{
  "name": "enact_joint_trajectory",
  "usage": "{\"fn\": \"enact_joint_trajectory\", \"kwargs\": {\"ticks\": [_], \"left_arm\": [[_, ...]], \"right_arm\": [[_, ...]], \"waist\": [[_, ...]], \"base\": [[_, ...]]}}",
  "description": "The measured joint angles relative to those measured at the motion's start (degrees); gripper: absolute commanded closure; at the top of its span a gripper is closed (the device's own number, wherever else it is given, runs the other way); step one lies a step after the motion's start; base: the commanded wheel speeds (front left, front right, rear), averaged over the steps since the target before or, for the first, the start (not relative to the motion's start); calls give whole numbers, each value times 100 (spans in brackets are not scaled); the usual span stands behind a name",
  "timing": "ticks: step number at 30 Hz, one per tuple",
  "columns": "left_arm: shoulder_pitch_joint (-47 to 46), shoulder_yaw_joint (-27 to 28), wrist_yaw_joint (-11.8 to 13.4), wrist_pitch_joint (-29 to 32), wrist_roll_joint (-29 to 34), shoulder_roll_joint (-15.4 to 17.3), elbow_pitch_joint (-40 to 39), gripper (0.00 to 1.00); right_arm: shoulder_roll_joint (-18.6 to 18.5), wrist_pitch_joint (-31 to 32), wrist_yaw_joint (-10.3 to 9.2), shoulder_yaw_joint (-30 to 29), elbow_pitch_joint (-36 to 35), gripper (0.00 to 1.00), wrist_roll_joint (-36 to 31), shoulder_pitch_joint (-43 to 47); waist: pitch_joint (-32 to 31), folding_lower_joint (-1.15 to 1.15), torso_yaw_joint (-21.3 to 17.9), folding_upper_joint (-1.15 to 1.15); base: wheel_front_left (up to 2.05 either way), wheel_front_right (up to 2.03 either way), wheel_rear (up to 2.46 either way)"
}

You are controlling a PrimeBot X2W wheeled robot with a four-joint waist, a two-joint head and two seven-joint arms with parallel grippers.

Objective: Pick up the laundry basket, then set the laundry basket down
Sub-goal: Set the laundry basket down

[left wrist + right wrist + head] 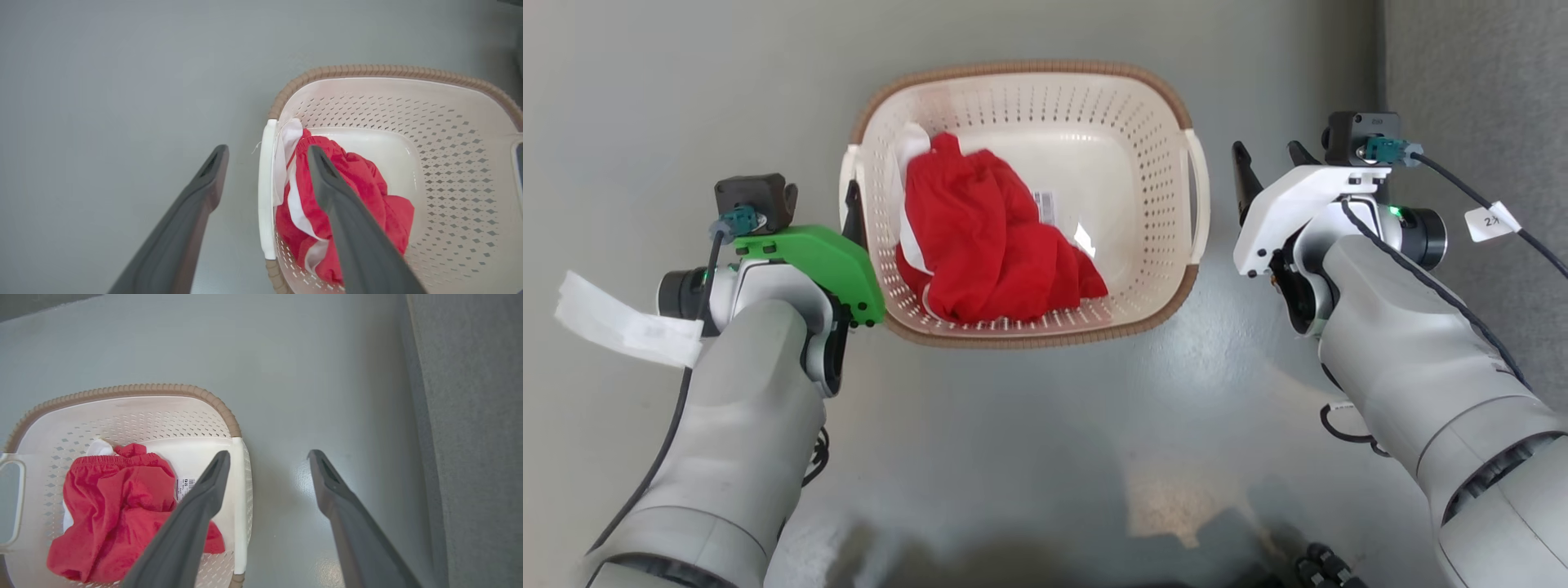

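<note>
Basket lies between left jaws and right jaws.

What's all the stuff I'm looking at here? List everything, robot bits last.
laundry basket: 1, cream-white with a brown rim, on the floor between the two arms
side handles: 2, white, one on each short side of the basket
garment: 1, red with white trim, bunched inside the basket, toward the robot's left
barcode sticker: 1, white, on the basket's floor beside the garment
floor: grey, glossy
textured strip: 1, darker grey, along the right edge
paper tags: 2, white, one on each wrist cable
left hand: 1, dark fingers, green shell, open astride the left handle
right hand: 1, dark fingers, white shell, open by the right handle
</note>
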Motion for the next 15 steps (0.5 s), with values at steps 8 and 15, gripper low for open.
{"fn": "enact_joint_trajectory", "kwargs": {"ticks": [8, 15], "left_arm": [[428, 334, 9, -2, 123, 108, -745, 0], [925, 525, 43, -1, 470, 221, -1396, 0]], "right_arm": [[-4, -75, 48, 26, -194, 0, -185, 140], [-226, -76, -14, -272, -1049, 0, -537, 229]], "waist": [[-602, 0, 50, 0], [-1142, 0, 95, 0]], "base": [[0, 0, 0], [0, 0, 0]]}}
